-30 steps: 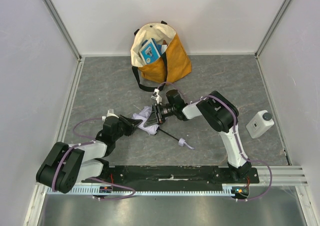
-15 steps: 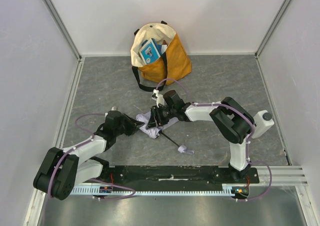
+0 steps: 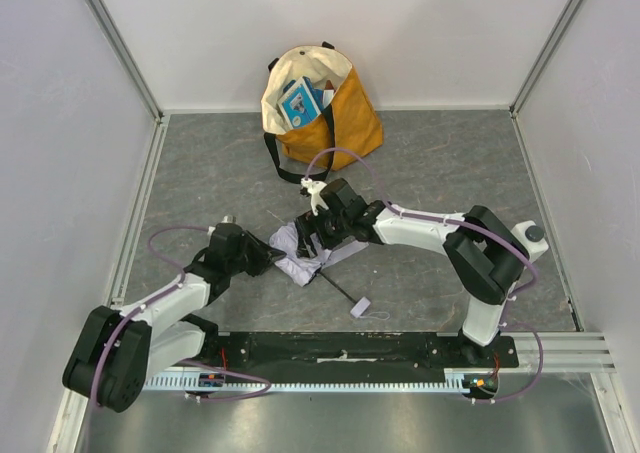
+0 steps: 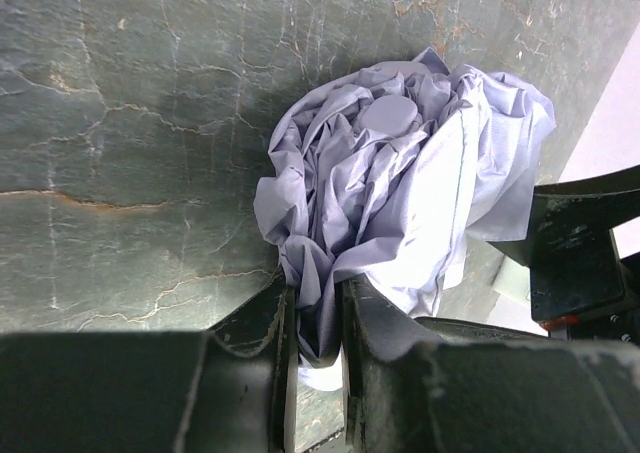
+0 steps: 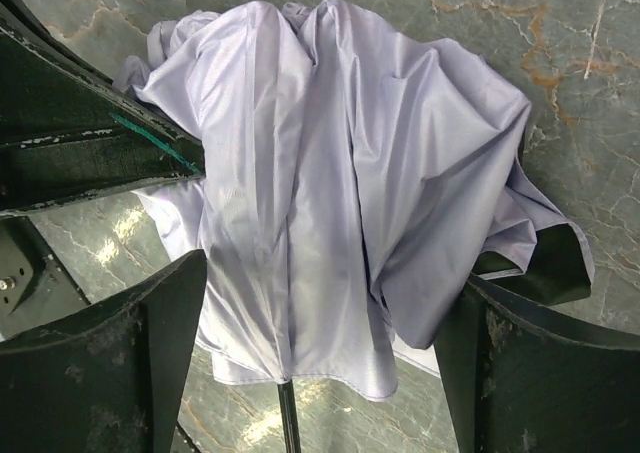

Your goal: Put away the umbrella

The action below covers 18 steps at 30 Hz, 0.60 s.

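In the top view the left arm (image 3: 165,308) lies low across the lower left, forearm stretched up and to the right. The left end effector (image 3: 262,261) is nearly closed, and the left wrist view shows its fingers (image 4: 375,318) pinching a fold of the umbrella (image 3: 300,253) at the canopy's near edge.

The umbrella lies on the desk (image 3: 200,183) at the frame's centre. Its crumpled lavender canopy (image 5: 330,153) is immediately right of that end effector. The long axis runs down and to the right along the black shaft (image 3: 338,286) to the wrist strap (image 3: 364,307).

Above, at upper centre, the tote bag (image 3: 330,113) stands open, well apart from the canopy.

The right end effector (image 3: 312,235) hangs over the canopy's upper right side, spread wide with a finger on either flank of the fabric and clamping nothing. The right arm (image 3: 440,235) reaches in from the right, elbow bent at the far right. Both end effectors are at the canopy end, so I judge the shaft end is unsupported.
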Each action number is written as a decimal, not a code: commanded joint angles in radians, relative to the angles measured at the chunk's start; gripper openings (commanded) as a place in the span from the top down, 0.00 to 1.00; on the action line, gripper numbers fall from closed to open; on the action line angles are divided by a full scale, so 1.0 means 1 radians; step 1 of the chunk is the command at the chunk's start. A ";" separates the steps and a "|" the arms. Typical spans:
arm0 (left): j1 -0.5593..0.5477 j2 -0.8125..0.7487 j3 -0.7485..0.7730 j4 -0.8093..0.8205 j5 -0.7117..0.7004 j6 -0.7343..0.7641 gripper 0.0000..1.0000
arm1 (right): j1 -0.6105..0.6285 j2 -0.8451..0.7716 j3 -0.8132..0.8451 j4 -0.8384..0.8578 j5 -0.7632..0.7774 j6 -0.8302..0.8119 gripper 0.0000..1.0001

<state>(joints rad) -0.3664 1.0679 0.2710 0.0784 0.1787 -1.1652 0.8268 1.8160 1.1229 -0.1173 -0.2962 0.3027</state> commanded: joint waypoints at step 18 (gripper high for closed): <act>-0.002 -0.036 -0.116 0.106 -0.002 0.052 0.98 | 0.046 0.173 -0.040 0.220 -0.112 0.124 0.58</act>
<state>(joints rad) -0.3634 1.0206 0.1871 0.1638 0.1730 -1.1584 0.8619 1.9186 1.1034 0.0315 -0.3733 0.3965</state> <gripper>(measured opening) 0.230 0.525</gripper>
